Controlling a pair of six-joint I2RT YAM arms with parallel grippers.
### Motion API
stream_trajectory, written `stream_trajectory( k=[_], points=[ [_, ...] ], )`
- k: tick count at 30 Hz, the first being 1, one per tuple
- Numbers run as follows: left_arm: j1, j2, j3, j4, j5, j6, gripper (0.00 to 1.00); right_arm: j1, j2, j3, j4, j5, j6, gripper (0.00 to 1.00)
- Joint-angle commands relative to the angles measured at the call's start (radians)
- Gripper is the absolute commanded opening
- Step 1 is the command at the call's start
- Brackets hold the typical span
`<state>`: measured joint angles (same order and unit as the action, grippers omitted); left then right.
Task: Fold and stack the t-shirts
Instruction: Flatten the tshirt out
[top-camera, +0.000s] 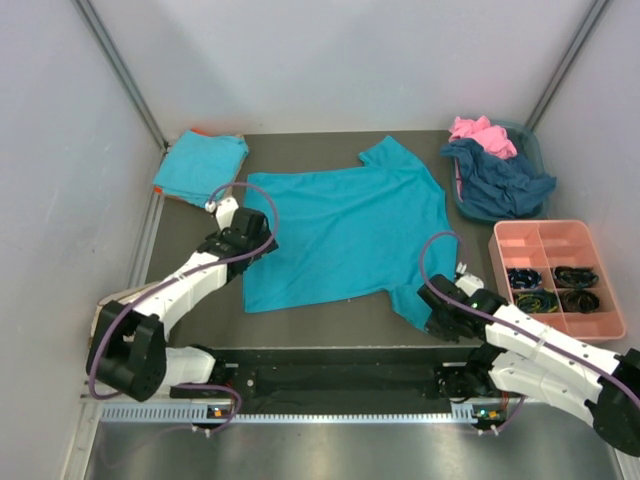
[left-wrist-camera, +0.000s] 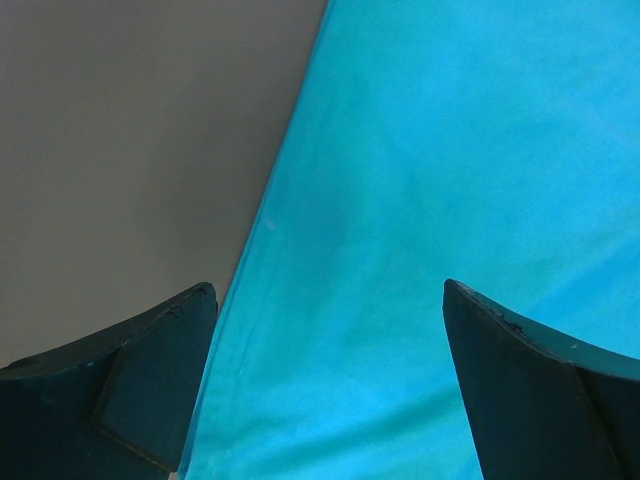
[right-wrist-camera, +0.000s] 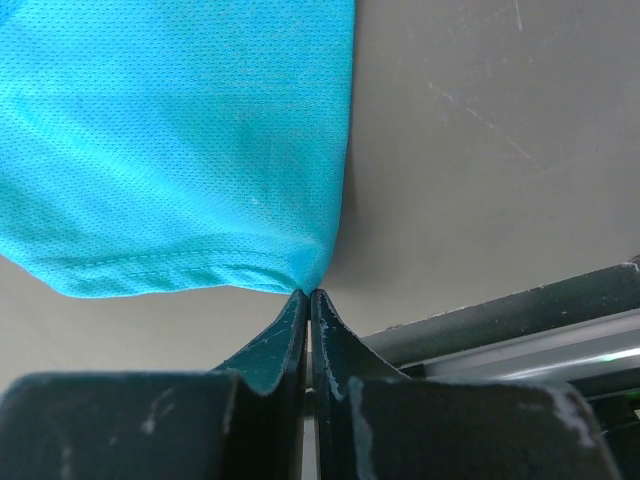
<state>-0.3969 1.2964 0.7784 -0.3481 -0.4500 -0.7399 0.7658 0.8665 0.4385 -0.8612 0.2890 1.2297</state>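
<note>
1. Nearest the arm bases, the right gripper (right-wrist-camera: 312, 292) sits low at the near right of the dark mat (top-camera: 300, 325). Its fingers are pressed tight together, with the near right corner of the turquoise t-shirt (top-camera: 345, 235) pinched at their tips.
2. A purple cable (top-camera: 428, 262) loops up from that wrist and crosses the shirt's near right part in the top view.
3. Further in on the left, the left gripper (left-wrist-camera: 328, 288) hangs over the shirt's left edge with its jaws spread wide and nothing between them. One finger is above bare mat and the other above cloth.
4. From above, the left arm's head covers that edge of the shirt, so part of the hem cannot be made out.
5. The turquoise t-shirt lies spread flat across the middle of the mat, with its collar toward the right and one sleeve toward the far side.
6. To the right, off the mat, stands a pink tray (top-camera: 520, 243) – its near compartments hold dark bands (top-camera: 575, 276), and its far ones show bare bottom.
7. Beyond the tray, a basket (top-camera: 533, 140) holds a crumpled navy t-shirt (top-camera: 505, 180), with a pink t-shirt (top-camera: 482, 135) bunched behind it.
8. At the far left corner lies a folded turquoise t-shirt (top-camera: 200, 165) – close beside the spread one.
</note>
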Motion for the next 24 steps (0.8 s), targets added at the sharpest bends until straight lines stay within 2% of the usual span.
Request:
stream_trajectory(
  k=[1, 11, 15, 24],
  points=[
    [-0.003, -0.083, -0.059, -0.141, 0.003, -0.140, 0.99, 0.015, -0.012, 0.025, 0.013, 0.032, -0.036, 0.00],
    [-0.109, -0.262, -0.244, -0.291, 0.056, -0.384, 0.98, 0.015, 0.008, 0.019, 0.070, 0.021, -0.098, 0.00],
    [-0.177, -0.263, -0.261, -0.324, 0.027, -0.443, 0.98, 0.015, 0.022, 0.009, 0.102, 0.004, -0.113, 0.00],
    [-0.253, -0.218, -0.281, -0.353, -0.004, -0.516, 0.90, 0.015, 0.019, 0.006, 0.102, 0.001, -0.119, 0.00]
  ],
)
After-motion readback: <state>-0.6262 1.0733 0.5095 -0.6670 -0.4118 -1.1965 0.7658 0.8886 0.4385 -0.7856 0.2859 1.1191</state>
